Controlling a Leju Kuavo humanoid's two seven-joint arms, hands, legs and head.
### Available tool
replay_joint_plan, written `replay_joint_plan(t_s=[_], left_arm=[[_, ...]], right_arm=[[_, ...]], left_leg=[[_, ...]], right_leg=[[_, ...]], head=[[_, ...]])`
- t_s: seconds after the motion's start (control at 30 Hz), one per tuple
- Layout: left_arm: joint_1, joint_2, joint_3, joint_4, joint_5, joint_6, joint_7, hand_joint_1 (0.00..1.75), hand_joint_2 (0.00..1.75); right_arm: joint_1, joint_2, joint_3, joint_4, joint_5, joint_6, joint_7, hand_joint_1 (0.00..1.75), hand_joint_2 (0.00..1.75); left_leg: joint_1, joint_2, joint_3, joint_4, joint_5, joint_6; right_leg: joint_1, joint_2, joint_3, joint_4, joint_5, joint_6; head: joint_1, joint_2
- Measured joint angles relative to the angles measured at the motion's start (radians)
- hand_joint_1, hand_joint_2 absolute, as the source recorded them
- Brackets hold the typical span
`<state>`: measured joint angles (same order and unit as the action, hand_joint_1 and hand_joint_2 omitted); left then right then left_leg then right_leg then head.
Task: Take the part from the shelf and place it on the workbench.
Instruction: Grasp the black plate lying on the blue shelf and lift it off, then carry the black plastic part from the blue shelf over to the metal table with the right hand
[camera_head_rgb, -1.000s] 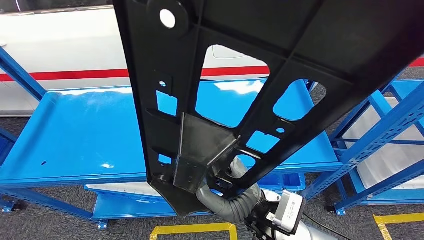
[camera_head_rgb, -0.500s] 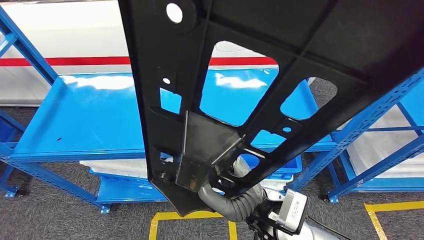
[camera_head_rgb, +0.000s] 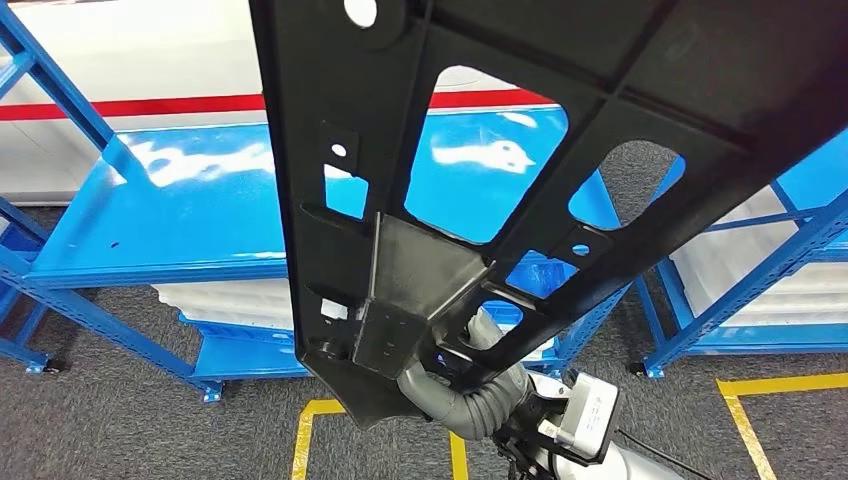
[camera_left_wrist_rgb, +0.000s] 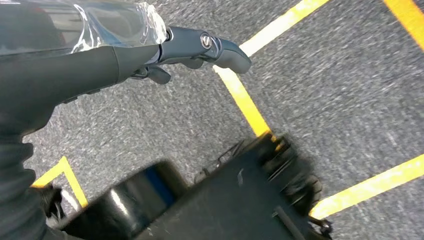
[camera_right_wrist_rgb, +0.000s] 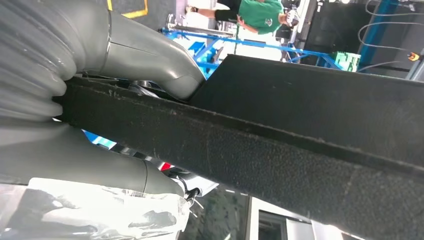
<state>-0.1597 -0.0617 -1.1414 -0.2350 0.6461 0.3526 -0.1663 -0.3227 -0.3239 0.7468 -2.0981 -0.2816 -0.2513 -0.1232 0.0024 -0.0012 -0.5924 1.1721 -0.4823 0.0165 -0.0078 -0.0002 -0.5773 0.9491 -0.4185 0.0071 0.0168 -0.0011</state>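
Right hand (camera_head_rgb: 470, 375), at 6 o'clock low in the head view: fingers wrapped round the lower end of the black part (camera_head_rgb: 520, 150), thumb hooked through one of its cut-outs. Firm hold. The right wrist view shows the same grip, grey thumb (camera_right_wrist_rgb: 150, 60) pressed on one face of the part's edge (camera_right_wrist_rgb: 280, 145), fingers under the other.

Left hand (camera_left_wrist_rgb: 200, 47): hangs over grey carpet (camera_left_wrist_rgb: 350, 90) with yellow floor tape (camera_left_wrist_rgb: 245, 100); fingers loosely curled, nothing in them. How far apart they stand, cannot tell.

The part: long black ribbed panel with several openings, held up in the air close to the head camera, running from 6 o'clock up to 1 o'clock and off the frame.

Behind it, 9 to 12 o'clock: blue workbench (camera_head_rgb: 170, 220), top bare and glossy. At 3 o'clock: blue shelf (camera_head_rgb: 760, 290). Farthest: white car side with a red stripe (camera_head_rgb: 140, 105).
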Motion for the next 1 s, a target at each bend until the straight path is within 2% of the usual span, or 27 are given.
replay_joint_plan(t_s=[0.03,0.07,0.1,0.13,0.2,0.23,0.27,0.33,0.37,0.4,0.43,0.47,0.5,0.53,0.57,0.6,0.63,0.7,0.73,0.77,0.8,0.83,0.87,0.9,0.93,0.97,1.0], left_arm=[[-0.002,0.000,0.000,0.000,0.000,0.000,0.000,0.00,1.75],[-0.005,0.001,0.000,0.000,0.000,0.000,0.000,0.00,1.75],[-0.008,0.001,0.000,0.000,0.000,0.000,0.000,0.00,1.75],[-0.010,0.002,0.000,0.000,0.000,0.000,0.000,0.00,1.75],[-0.009,0.001,0.000,0.000,0.000,0.000,0.000,0.00,1.75],[-0.008,0.000,0.000,0.000,0.000,0.000,0.000,0.00,1.75],[-0.007,0.000,0.000,0.000,0.000,0.000,0.001,0.00,1.75],[-0.007,0.000,0.000,0.000,0.000,0.000,0.001,0.00,1.75],[-0.007,0.000,0.000,0.000,0.000,0.000,0.001,0.00,1.75],[-0.007,0.000,0.000,0.000,0.000,0.000,0.001,0.00,1.75],[-0.006,0.000,0.000,0.000,0.000,0.000,0.001,0.00,1.75],[-0.006,0.000,0.000,0.000,0.000,0.000,0.001,0.00,1.75],[-0.006,0.000,0.000,0.000,0.000,0.000,0.001,0.00,1.75],[-0.006,0.000,0.000,0.000,0.000,0.000,0.001,0.00,1.75],[-0.006,0.000,0.000,0.000,0.000,0.000,0.001,0.00,1.75],[-0.006,0.000,0.000,0.000,0.000,0.000,0.001,0.00,1.75],[-0.006,0.000,0.000,0.000,0.000,0.000,0.001,0.00,1.75],[-0.004,0.000,0.001,0.000,0.002,0.000,0.001,0.00,1.75],[-0.002,0.001,0.001,0.000,0.002,0.000,0.001,0.00,1.75],[-0.001,0.001,0.001,0.000,0.003,0.000,0.001,0.00,1.75],[0.000,0.001,0.001,0.000,0.003,0.000,0.001,0.00,1.75],[0.001,0.001,0.001,0.000,0.003,0.000,0.001,0.00,1.75],[0.001,0.001,0.001,0.000,0.003,0.000,0.001,0.00,1.75],[0.002,0.001,0.001,0.000,0.003,0.000,0.001,0.00,1.75],[0.002,0.001,0.001,0.000,0.003,0.000,0.001,0.00,1.75],[0.002,0.001,0.001,0.000,0.003,0.000,0.001,0.00,1.75],[0.002,0.001,0.001,0.000,0.003,0.000,0.001,0.00,1.75]], right_arm=[[0.000,0.000,0.000,-0.001,-0.001,0.001,-0.001,1.75,1.75],[-0.001,0.000,0.000,-0.001,-0.002,0.002,-0.002,1.75,1.75],[-0.003,0.000,0.000,-0.002,-0.003,0.002,-0.003,1.75,1.75],[-0.004,0.000,0.000,-0.003,-0.003,0.003,-0.004,1.75,1.75],[-0.006,0.000,0.000,-0.003,-0.004,0.005,-0.004,1.75,1.75],[-0.005,-0.001,0.000,-0.003,-0.004,0.006,-0.004,1.75,1.75],[-0.005,-0.001,-0.001,-0.003,-0.004,0.007,-0.004,1.75,1.75],[-0.005,-0.001,-0.001,-0.003,-0.005,0.007,-0.005,1.75,1.75],[-0.005,-0.001,-0.001,-0.003,-0.006,0.007,-0.005,1.75,1.75],[-0.004,-0.001,-0.001,-0.003,-0.007,0.007,-0.005,1.75,1.75],[-0.004,-0.002,-0.001,-0.003,-0.008,0.007,-0.005,1.75,1.75],[-0.005,-0.002,-0.001,-0.003,-0.009,0.007,-0.005,1.75,1.75],[-0.005,-0.002,-0.001,-0.003,-0.010,0.007,-0.005,1.75,1.75],[-0.006,-0.003,-0.001,-0.003,-0.010,0.007,-0.005,1.75,1.75],[-0.008,-0.003,-0.001,-0.003,-0.010,0.007,-0.006,1.75,1.75],[-0.008,-0.003,-0.001,-0.004,-0.010,0.007,-0.006,1.75,1.75],[-0.009,-0.003,-0.001,-0.004,-0.011,0.007,-0.007,1.75,1.75],[-0.009,-0.003,-0.001,-0.005,-0.011,0.007,-0.008,1.75,1.75],[-0.010,-0.003,-0.001,-0.005,-0.012,0.007,-0.008,1.75,1.75],[-0.010,-0.003,-0.001,-0.005,-0.012,0.007,-0.008,1.75,1.75],[-0.010,-0.003,-0.001,-0.005,-0.012,0.007,-0.008,1.75,1.75],[-0.010,-0.003,-0.001,-0.005,-0.012,0.007,-0.008,1.75,1.75],[-0.009,-0.003,-0.001,-0.005,-0.012,0.007,-0.009,1.75,1.75],[-0.009,-0.003,-0.001,-0.005,-0.012,0.007,-0.009,1.75,1.75],[-0.009,-0.003,-0.001,-0.005,-0.012,0.007,-0.009,1.75,1.75],[-0.009,-0.003,-0.001,-0.005,-0.012,0.007,-0.009,1.75,1.75],[-0.009,-0.003,-0.001,-0.005,-0.012,0.007,-0.009,1.75,1.75]], left_leg=[[-0.004,0.000,0.063,-0.089,0.009,0.010],[-0.008,0.000,0.118,-0.175,0.004,0.019],[-0.013,-0.001,0.156,-0.237,-0.004,0.026],[-0.018,-0.001,0.173,-0.272,-0.010,0.031],[-0.020,0.001,0.164,-0.284,0.008,0.040],[-0.018,0.003,0.155,-0.288,0.020,0.047],[-0.016,0.004,0.143,-0.291,0.034,0.053],[-0.014,0.006,0.113,-0.287,0.056,0.061],[-0.014,0.006,0.097,-0.283,0.067,0.062],[-0.014,0.006,0.080,-0.279,0.077,0.061],[-0.014,0.007,0.063,-0.273,0.087,0.059],[-0.013,0.007,0.044,-0.265,0.095,0.057],[-0.012,0.007,0.027,-0.255,0.102,0.053],[-0.013,0.006,0.010,-0.243,0.107,0.049],[-0.013,0.006,-0.003,-0.231,0.111,0.045],[-0.015,0.005,-0.013,-0.221,0.116,0.040],[-0.016,0.005,-0.019,-0.215,0.123,0.035],[-0.013,0.004,-0.027,-0.210,0.132,0.024],[-0.011,0.004,-0.036,-0.197,0.115,0.017],[-0.008,0.004,-0.048,-0.168,0.080,0.009],[-0.005,0.004,-0.065,-0.117,0.029,0.002],[-0.003,0.004,-0.084,-0.047,-0.027,-0.005],[0.000,0.004,-0.100,0.025,-0.067,-0.009],[0.001,0.004,-0.107,0.083,-0.085,-0.012],[0.002,0.004,-0.100,0.111,-0.079,-0.012],[0.002,0.004,-0.076,0.101,-0.054,-0.010],[0.002,0.003,-0.034,0.053,-0.024,-0.005]], right_leg=[[0.002,0.001,-0.009,0.000,0.009,0.002],[0.003,0.000,-0.014,0.000,0.018,0.006],[0.003,-0.002,-0.018,-0.002,0.027,0.010],[0.001,-0.003,-0.021,-0.004,0.037,0.017],[-0.003,-0.004,-0.029,-0.006,0.046,0.028],[-0.004,-0.003,-0.038,0.008,0.026,0.032],[-0.004,-0.002,-0.051,0.041,-0.013,0.035],[-0.005,-0.001,-0.087,0.166,-0.120,0.039],[-0.005,-0.001,-0.101,0.237,-0.154,0.041],[-0.005,-0.001,-0.106,0.289,-0.163,0.043],[-0.006,-0.001,-0.096,0.310,-0.147,0.045],[-0.007,-0.001,-0.068,0.294,-0.116,0.047],[-0.009,-0.001,-0.023,0.242,-0.085,0.049],[-0.011,-0.001,0.034,0.164,-0.076,0.051],[-0.010,0.000,0.084,0.088,-0.083,0.050],[-0.010,0.001,0.118,0.032,-0.096,0.046],[-0.007,0.003,0.135,0.001,-0.110,0.041],[-0.005,0.002,0.123,0.000,-0.103,0.023],[-0.006,0.001,0.113,0.002,-0.093,0.014],[-0.007,-0.001,0.101,0.001,-0.082,0.007],[-0.008,-0.001,0.087,0.001,-0.069,0.001],[-0.008,-0.001,0.072,0.002,-0.057,-0.001],[-0.007,-0.001,0.057,0.002,-0.045,-0.002],[-0.006,-0.001,0.041,0.003,-0.034,-0.002],[-0.006,-0.001,0.026,0.003,-0.023,-0.001],[-0.005,-0.001,0.012,0.003,-0.012,0.000],[-0.004,-0.001,-0.001,0.003,-0.002,0.001]], head=[[0.000,0.000],[0.001,0.000],[0.001,0.000],[0.001,0.000],[0.001,0.000],[0.001,0.000],[0.002,0.000],[0.003,0.000],[0.003,0.000],[0.003,0.000],[0.003,0.000],[0.003,0.000],[0.003,0.000],[0.003,0.000],[0.003,0.000],[0.003,0.000],[0.002,0.000],[0.003,0.000],[0.002,0.000],[0.002,0.000],[0.002,0.000],[0.001,0.000],[0.001,0.000],[0.001,0.000],[0.001,0.000],[0.001,0.000],[0.001,0.000]])
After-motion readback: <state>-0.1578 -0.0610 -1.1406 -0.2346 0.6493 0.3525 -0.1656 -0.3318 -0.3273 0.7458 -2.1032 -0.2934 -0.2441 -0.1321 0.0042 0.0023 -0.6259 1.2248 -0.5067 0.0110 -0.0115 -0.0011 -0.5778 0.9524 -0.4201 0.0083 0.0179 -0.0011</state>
